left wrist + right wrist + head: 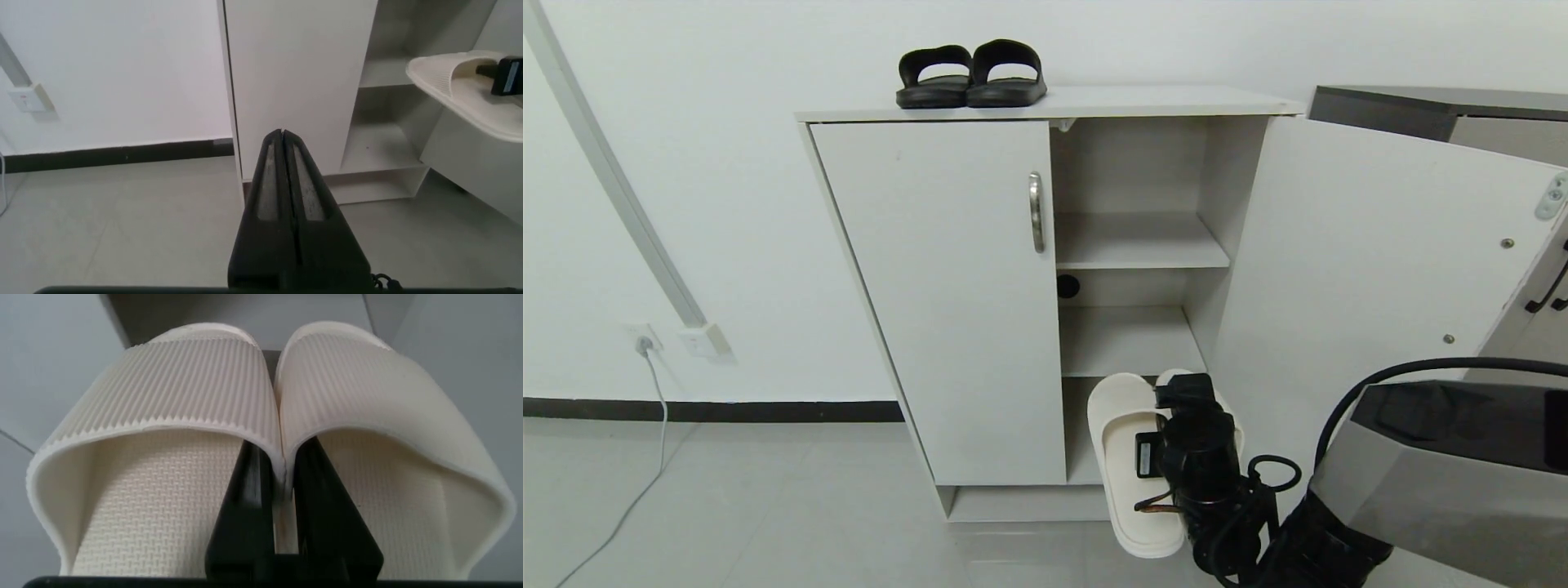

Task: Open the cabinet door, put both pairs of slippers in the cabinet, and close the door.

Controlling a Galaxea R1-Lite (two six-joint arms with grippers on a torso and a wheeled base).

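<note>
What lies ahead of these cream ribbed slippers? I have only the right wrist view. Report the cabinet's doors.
Observer: On the white wooden cabinet, the right door stands open and the left door is shut.
Operator: Then the cream ribbed slippers go in on that side. Now locate the other pair.
Observer: The black open-toed slippers sit side by side on the cabinet's top, above the shut left door.
</note>
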